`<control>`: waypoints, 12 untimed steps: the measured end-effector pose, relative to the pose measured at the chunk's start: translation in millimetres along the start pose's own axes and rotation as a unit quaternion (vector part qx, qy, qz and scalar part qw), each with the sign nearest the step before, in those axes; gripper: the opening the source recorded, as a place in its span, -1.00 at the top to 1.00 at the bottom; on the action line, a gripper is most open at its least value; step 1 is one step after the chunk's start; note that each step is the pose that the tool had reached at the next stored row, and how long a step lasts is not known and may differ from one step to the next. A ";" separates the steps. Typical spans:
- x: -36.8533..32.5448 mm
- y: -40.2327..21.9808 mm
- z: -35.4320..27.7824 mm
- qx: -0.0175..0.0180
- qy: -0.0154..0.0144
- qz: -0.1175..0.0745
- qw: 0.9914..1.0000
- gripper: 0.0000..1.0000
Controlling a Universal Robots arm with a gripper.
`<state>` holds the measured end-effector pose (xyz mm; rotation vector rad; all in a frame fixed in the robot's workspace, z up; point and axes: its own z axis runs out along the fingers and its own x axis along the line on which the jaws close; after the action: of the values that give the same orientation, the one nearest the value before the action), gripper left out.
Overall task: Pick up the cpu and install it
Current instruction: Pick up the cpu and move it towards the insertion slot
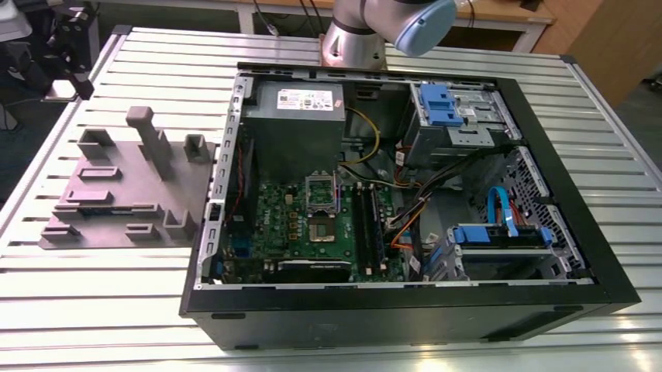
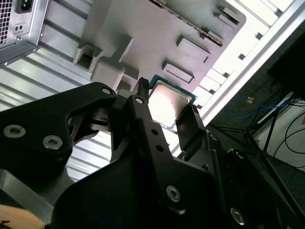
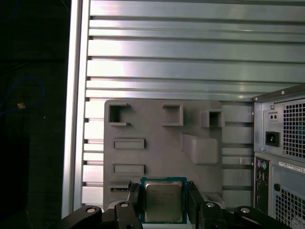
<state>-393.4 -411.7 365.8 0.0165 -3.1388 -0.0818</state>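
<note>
Cpu (image 3: 163,201). First wrist view: clamped by two opposite edges between the gripper (image 3: 164,196) fingers (image 3: 134,200), silver top facing the camera, grey fixture (image 3: 162,143) well beyond the fingertips. Second wrist view: the chip is held between both black fingers, with the fixture behind it. Exterior view: arm (image 1: 377,27) behind the open case (image 1: 414,310), socket (image 1: 322,194) inside.

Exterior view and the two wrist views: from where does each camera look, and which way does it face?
Exterior view: off the arm, high, looking down on the open computer case and grey fixture; part of the arm shows.
First wrist view: at the wrist, looking straight down past the end effector at the fixture.
Second wrist view: at the wrist, looking slantwise along the end effector.
Both wrist views share the gripped cpu and the fixture.
</note>
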 end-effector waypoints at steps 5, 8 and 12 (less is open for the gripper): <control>-4.1 -0.1 0.0 0.000 0.000 0.000 1.000 0.05; -9.7 -0.1 0.0 0.000 0.000 0.000 1.000 0.05; -14.7 -0.1 0.0 0.000 0.000 0.000 1.000 0.05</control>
<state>-378.7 -411.7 365.8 0.0165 -3.1387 -0.0818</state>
